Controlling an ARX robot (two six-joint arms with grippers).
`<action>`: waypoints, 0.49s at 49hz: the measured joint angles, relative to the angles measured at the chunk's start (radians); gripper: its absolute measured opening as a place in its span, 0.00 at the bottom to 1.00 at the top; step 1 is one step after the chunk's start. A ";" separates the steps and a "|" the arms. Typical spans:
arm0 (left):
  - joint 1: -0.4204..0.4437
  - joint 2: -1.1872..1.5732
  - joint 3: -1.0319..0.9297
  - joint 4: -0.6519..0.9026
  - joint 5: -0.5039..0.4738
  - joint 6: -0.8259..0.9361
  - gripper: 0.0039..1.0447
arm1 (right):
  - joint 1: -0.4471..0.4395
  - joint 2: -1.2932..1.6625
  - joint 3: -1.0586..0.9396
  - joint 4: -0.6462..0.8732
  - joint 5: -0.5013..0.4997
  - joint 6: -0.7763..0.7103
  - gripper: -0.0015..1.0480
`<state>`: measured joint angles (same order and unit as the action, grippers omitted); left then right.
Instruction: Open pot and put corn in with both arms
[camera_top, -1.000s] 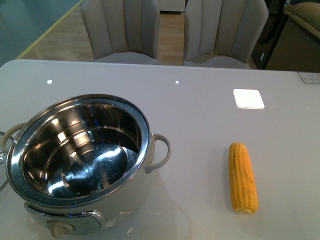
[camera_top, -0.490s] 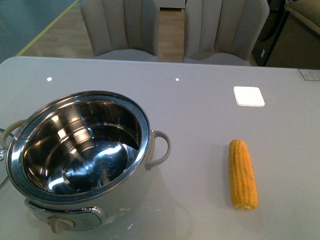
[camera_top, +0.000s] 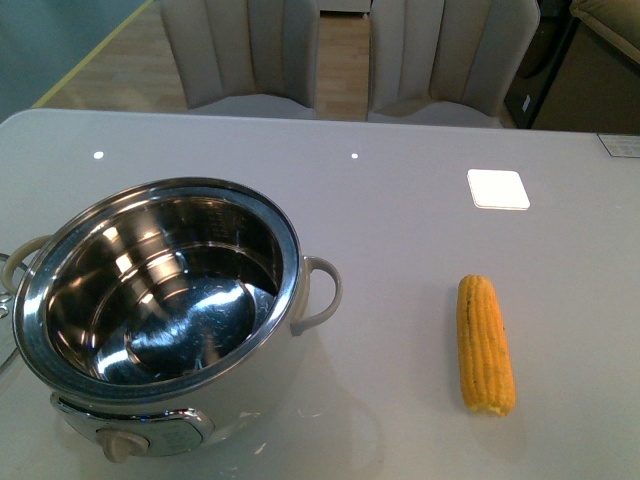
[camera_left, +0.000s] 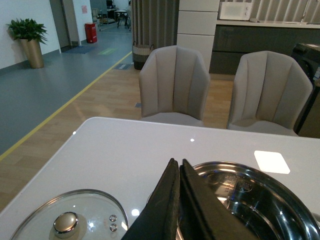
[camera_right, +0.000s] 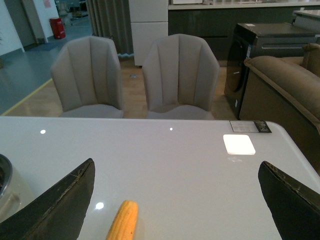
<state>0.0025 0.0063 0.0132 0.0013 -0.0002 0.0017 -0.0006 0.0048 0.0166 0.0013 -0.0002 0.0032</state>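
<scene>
Steel shines inside the pot (camera_top: 262, 385), which sits open on the pale counter (camera_top: 400, 200) over on the robot's left side, and its big bowl has nothing in it. Its glass lid (camera_left: 67, 220), with a little round knob on top, lies flat on the counter just beside the pot, so I think the opening part is done and the way in is free. The left pincer (camera_left: 179, 162) hangs up near the pot and the lid with its two flat black fingers pressed together and nothing between them. My guess is that it has no job right now and is just out of the way. The corn (camera_top: 485, 345) lies on its side on the counter, well apart from the pot, on the robot's right, with bare counter between the two. It is yellow-orange, has no leaves, and shows neat rows of tiny bumps with a few dark specks. Its rounded tip points away from the robot and its blunt end is nearer. It is much smaller than the pot, so it should fit in easily. The right pincer (camera_right: 176, 165) hangs above the counter with its fingers spread wide and holds nothing. I think it is open like that so it can come down around the cob. The corn sits closer to one finger, so the pincer may need to shift over, and a round cob could roll.
</scene>
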 joint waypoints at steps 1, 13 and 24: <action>0.000 0.000 0.000 0.000 0.000 0.000 0.09 | 0.000 0.000 0.000 0.000 0.000 0.000 0.92; 0.000 0.000 0.000 0.000 0.000 0.000 0.47 | 0.000 0.000 0.000 0.000 0.000 0.000 0.92; 0.000 0.000 0.000 0.000 0.000 0.000 0.93 | -0.021 0.127 0.096 -0.243 -0.097 0.084 0.92</action>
<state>0.0025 0.0063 0.0132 0.0013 -0.0006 0.0017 -0.0219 0.1322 0.1127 -0.2413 -0.0971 0.0868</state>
